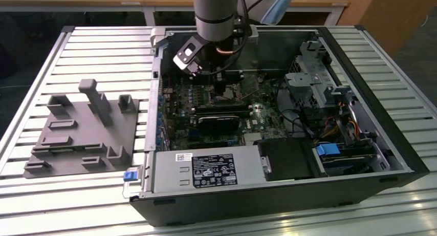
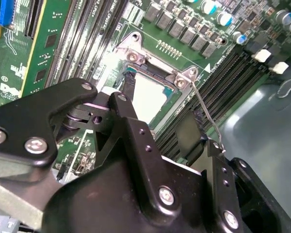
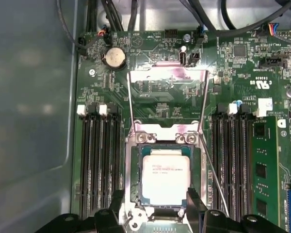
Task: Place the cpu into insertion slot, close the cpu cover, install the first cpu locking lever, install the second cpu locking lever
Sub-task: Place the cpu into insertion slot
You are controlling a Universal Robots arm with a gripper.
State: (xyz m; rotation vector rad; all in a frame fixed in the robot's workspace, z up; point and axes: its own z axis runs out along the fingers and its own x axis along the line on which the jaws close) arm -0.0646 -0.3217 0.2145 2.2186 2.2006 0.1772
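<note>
The fingers point(image 3: 194, 206) are spread apart, released, reaching down into the open computer case point(image 1: 382, 159) on the slatted counter point(image 1: 89, 41). The cpu point(image 3: 165, 177) lies flat in its socket on the motherboard point(image 3: 242, 73), between the two fingertips. In the second wrist view the same pale square point(image 2: 150, 94) shows between the black fingers point(image 2: 131, 90), which grasp nothing. The cpu cover point(image 3: 167, 75) is swung open, beyond the socket on the side away from the fingers. A thin wire locking lever point(image 3: 216, 179) runs from the socket's corner past the outside of one finger. Memory slots point(image 3: 99, 165) flank the socket, outside both fingers. A grey fixture point(image 1: 82, 128) sits on the counter, well apart from the fingers
</note>
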